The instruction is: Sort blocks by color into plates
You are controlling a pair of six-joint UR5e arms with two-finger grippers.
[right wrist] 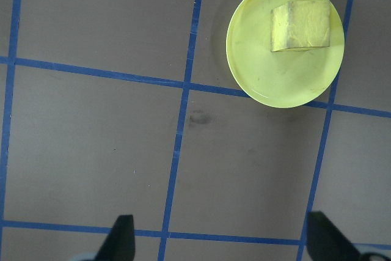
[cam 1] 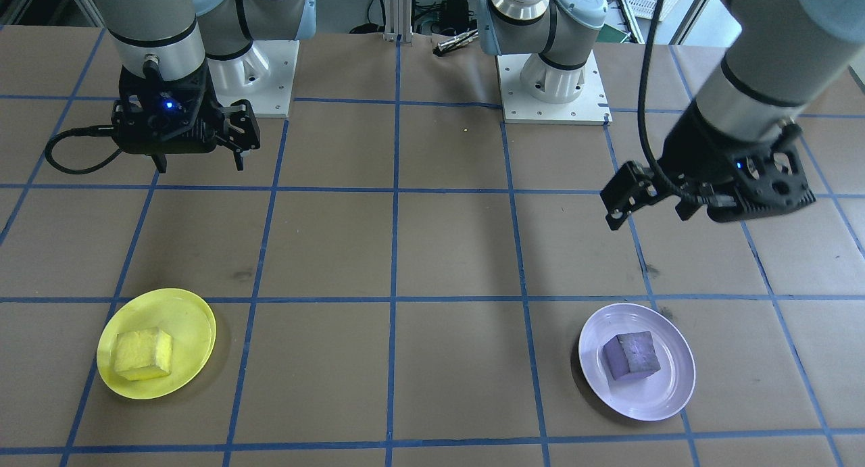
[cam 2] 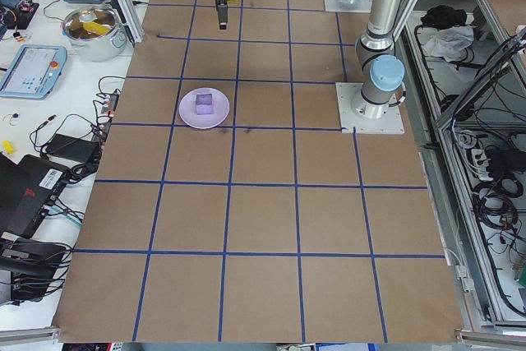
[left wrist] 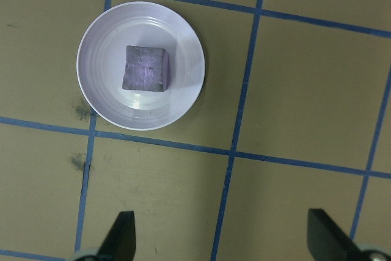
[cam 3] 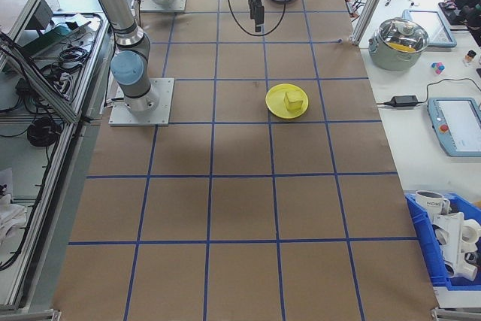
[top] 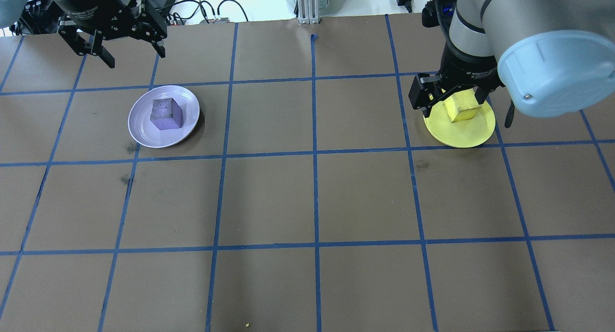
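Note:
The yellow block (cam 1: 142, 354) lies in the yellow plate (cam 1: 182, 311), and the purple block (cam 1: 632, 355) lies in the lavender plate (cam 1: 669, 392). My right gripper (cam 1: 199, 161) hangs open and empty above the table, back toward the robot's base from the yellow plate. Its wrist view looks down on the yellow block (right wrist: 300, 25) in its plate (right wrist: 275, 77). My left gripper (top: 132, 55) is also open and empty, raised and set back from the lavender plate (left wrist: 177, 99), which holds the purple block (left wrist: 145, 68).
Brown paper with a blue tape grid (top: 314, 152) covers the table. The two arm bases (cam 1: 554, 82) (cam 1: 253, 75) stand at the robot's side. Off the table's far side sit a steel pot (cam 2: 94, 26), tablets, cables and a blue bin (cam 3: 451, 234).

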